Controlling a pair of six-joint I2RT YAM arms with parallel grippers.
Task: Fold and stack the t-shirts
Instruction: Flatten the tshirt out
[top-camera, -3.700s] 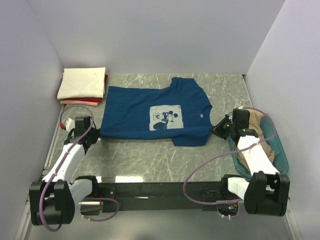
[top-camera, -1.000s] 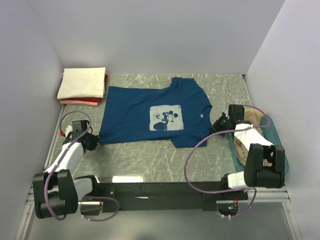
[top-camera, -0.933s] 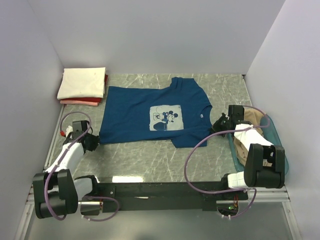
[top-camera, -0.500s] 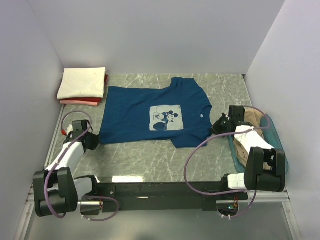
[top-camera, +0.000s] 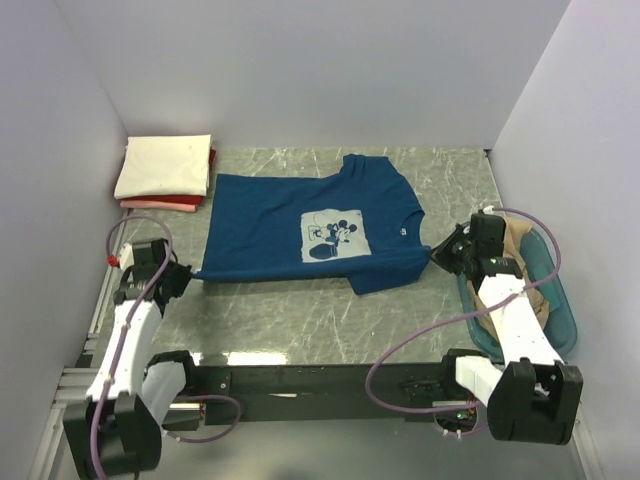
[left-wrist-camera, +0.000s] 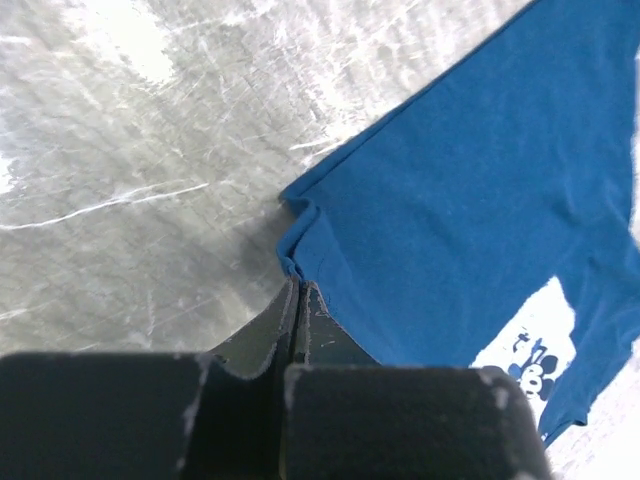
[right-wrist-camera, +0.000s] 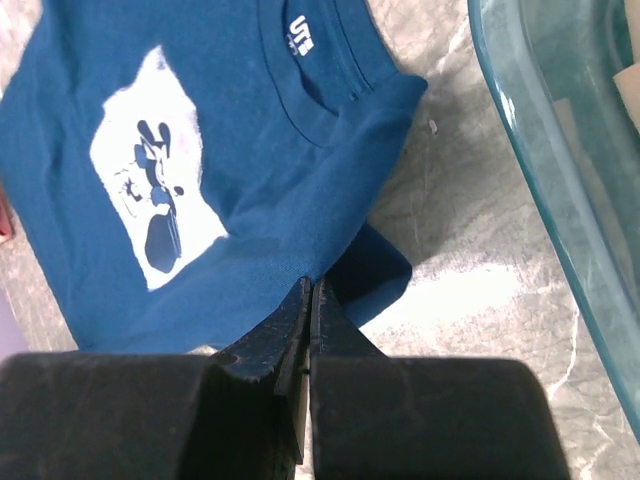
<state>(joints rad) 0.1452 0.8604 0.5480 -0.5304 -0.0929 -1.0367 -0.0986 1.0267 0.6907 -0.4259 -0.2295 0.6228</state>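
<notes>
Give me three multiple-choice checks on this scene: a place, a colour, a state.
1. Where on the grey marbled table is the pile of folded cloth t-shirts? A. far left corner B. near right corner C. centre
2. What colour is that pile's top layer? A. tan B. cream C. green
3. How is the left tool on the dark blue cloth t-shirt with the pale square cartoon print? A. open above it B. shut on its corner C. well away from it
Key: 1 A, it sits at the back on the left; 2 B, cream over red; 3 B, closed fingers pinch the bunched corner.
</notes>
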